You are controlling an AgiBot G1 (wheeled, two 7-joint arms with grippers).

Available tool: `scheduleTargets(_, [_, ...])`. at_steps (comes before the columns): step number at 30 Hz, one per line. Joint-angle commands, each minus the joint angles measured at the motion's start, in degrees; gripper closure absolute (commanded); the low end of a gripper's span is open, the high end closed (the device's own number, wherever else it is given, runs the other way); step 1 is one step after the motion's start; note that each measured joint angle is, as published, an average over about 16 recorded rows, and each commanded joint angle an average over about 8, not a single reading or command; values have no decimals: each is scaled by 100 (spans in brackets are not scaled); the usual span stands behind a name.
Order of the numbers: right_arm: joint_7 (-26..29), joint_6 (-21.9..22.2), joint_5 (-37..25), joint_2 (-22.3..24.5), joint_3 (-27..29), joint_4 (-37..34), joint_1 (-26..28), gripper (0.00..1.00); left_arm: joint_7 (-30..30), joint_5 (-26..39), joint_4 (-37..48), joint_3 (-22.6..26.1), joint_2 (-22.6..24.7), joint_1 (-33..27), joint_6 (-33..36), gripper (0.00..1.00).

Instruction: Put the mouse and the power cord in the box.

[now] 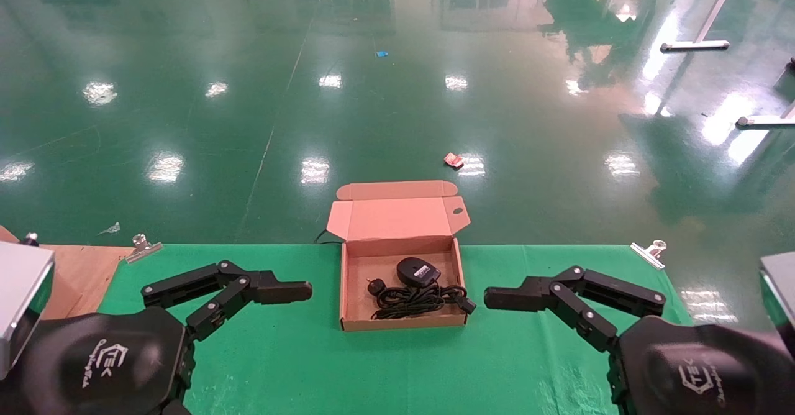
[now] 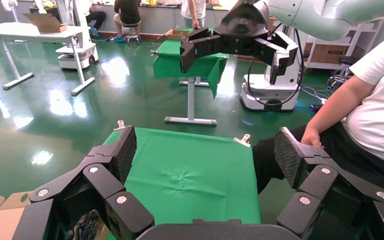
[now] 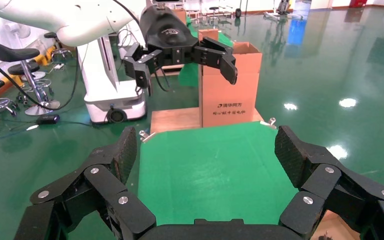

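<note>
The brown box (image 1: pixel 349 291) stands open at the middle of the green table, its lid (image 1: pixel 397 218) folded back. Inside, the black mouse (image 1: pixel 417 271) lies with its pale label up. In front of it lies the coiled power cord (image 1: pixel 415 299), one plug (image 1: pixel 467 306) resting at the box's right wall. My left gripper (image 1: pixel 279 291) hovers left of the box, my right gripper (image 1: pixel 515 297) to its right. Both are open and hold nothing: the left wrist view shows my left gripper (image 2: pixel 207 152) over bare cloth, and the right wrist view shows the same for my right gripper (image 3: pixel 207 150).
Metal clips (image 1: pixel 143 247) (image 1: pixel 649 250) pin the green cloth (image 1: pixel 279 365) at the far corners. A wooden surface (image 1: pixel 74 272) adjoins on the left, with a tall carton (image 3: pixel 230 85) on it. A seated person (image 2: pixel 370 100) is beyond the table's right end.
</note>
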Motion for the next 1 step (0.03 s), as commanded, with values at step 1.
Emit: scheduleTargets(1, [16,-37,52,40,42,42,-36,0,-9,-5,-31,-22,-7,13,8,0])
